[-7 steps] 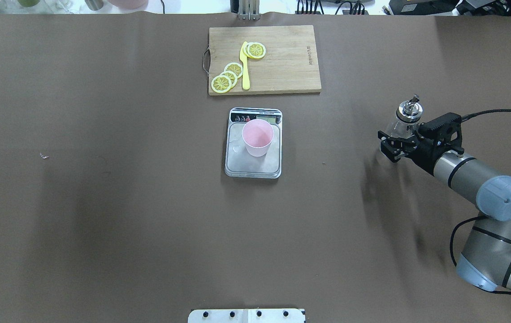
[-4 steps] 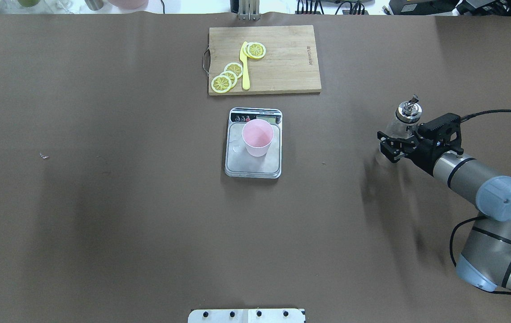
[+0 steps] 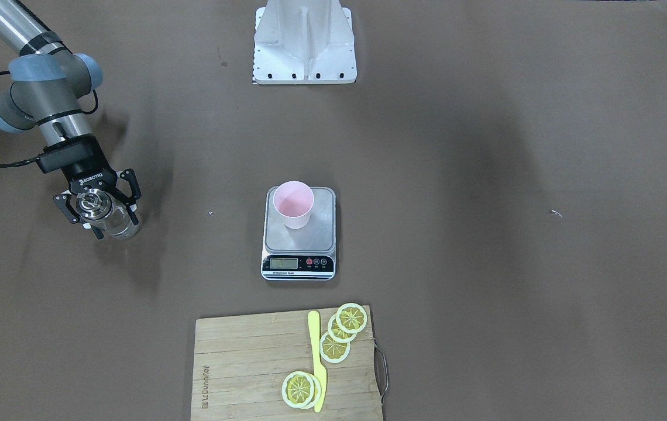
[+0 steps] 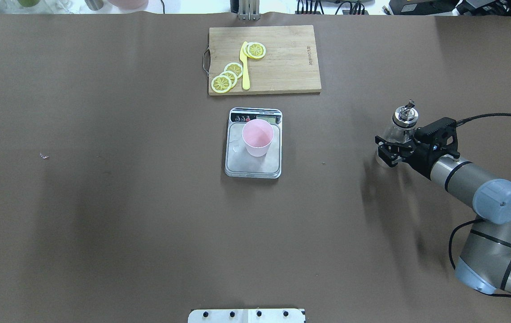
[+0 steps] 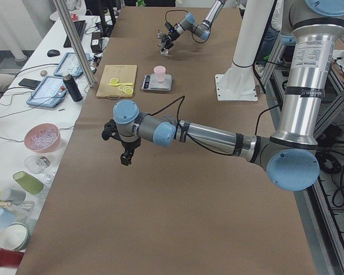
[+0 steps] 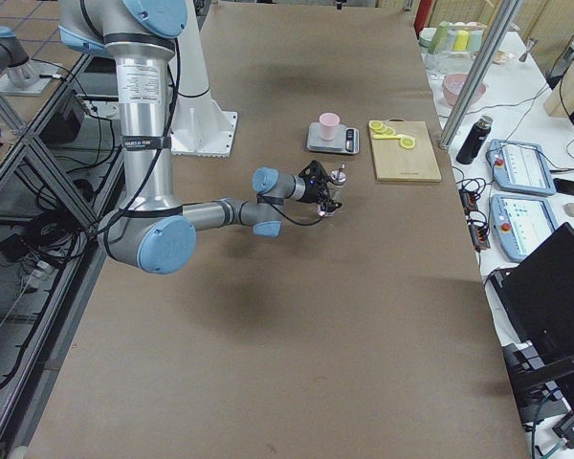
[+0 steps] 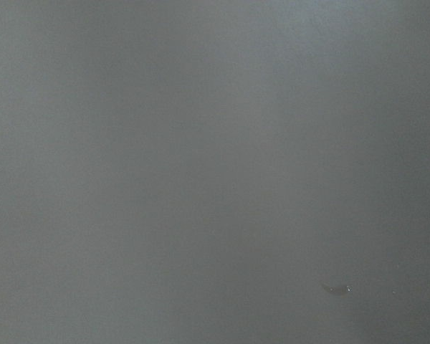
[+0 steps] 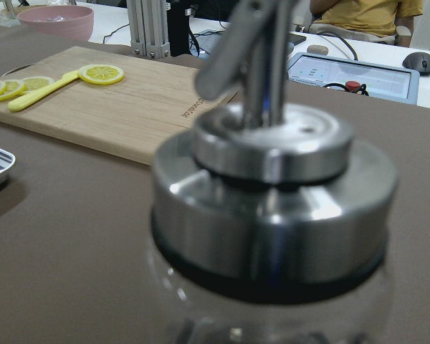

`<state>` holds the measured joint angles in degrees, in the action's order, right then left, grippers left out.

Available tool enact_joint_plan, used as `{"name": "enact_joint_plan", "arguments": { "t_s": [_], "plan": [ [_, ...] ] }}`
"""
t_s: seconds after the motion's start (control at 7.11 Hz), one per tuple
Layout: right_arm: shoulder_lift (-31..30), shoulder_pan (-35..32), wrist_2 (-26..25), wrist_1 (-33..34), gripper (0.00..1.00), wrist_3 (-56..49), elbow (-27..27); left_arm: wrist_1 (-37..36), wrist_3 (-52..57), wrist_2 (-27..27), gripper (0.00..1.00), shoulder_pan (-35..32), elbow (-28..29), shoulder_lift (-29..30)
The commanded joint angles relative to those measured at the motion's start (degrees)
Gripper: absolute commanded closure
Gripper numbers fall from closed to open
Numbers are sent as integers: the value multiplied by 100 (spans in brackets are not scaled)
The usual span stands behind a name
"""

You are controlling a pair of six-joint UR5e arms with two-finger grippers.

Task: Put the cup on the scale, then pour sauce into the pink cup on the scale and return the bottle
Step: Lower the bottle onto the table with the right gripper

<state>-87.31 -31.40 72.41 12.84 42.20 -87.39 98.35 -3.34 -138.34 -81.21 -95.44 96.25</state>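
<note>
Cup (image 4: 257,137) x1 on scale (image 4: 249,167) x1; bottle (image 4: 404,115) x1 in R hand (image 4: 386,151).

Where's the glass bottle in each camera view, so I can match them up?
Exterior front-facing: bottle mid-left, left of the scale.
Overhead exterior: bottle mid-right, right of the scale.
Exterior left: bottle tiny, top centre, above the scale.
Exterior right: bottle upper centre, just below the scale.
Left wrist-mounted: not in it.
Right wrist-mounted: bottle fills the foreground.
Shared landmark in the exterior views: the scale with the pink cup.
</note>
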Motion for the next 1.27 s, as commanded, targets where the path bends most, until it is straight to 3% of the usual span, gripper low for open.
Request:
{"name": "enact_joint_plan", "arguments": {
  "t_s": [0.0, 0.14, 0.56, 1.13],
  "plan": [
    [3, 2, 1, -1, 66, -44, 29, 0, 0, 0, 1, 0, -1, -1],
    [3, 2, 10, -1, 33, -80, 29, 0, 0, 0, 1, 0, -1, 8],
    [3, 2, 10, -1, 1, 8, -50, 0, 0, 0, 1, 0, -1, 26],
    [-189, -15, 19, -247, 1, 17, -68, 0, -9, 0, 1, 0, -9, 35]
  ]
}}
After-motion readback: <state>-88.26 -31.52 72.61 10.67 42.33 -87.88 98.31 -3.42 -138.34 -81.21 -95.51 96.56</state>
